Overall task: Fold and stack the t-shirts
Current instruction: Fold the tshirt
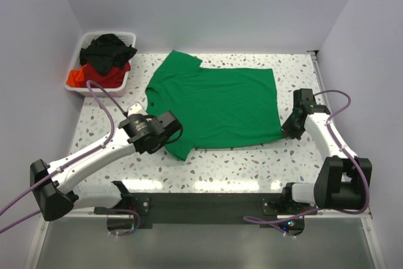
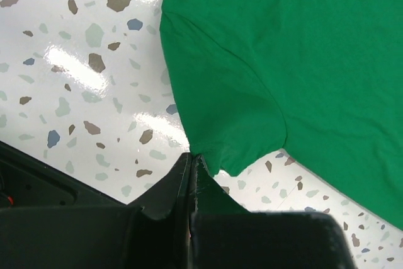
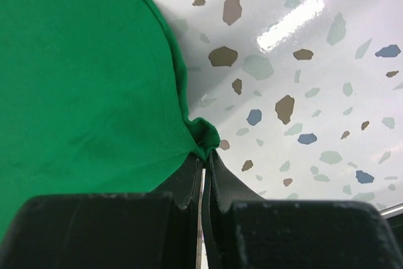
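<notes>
A bright green t-shirt [image 1: 217, 102] lies spread flat on the speckled table, neck to the left and hem to the right. My left gripper [image 1: 173, 131] is shut on the edge of its near sleeve [image 2: 239, 130], the closed tips [image 2: 192, 155] meeting the fabric. My right gripper [image 1: 286, 129] is shut on the near hem corner, where a small green bunch [image 3: 204, 135] sits pinched at its tips [image 3: 206, 150]. A black t-shirt [image 1: 110, 48] lies crumpled on a red one [image 1: 94, 75] in the bin.
The white plastic bin [image 1: 94, 90] stands at the far left corner of the table [image 1: 239, 162]. White walls close in the back and both sides. Purple cables trail from both arms.
</notes>
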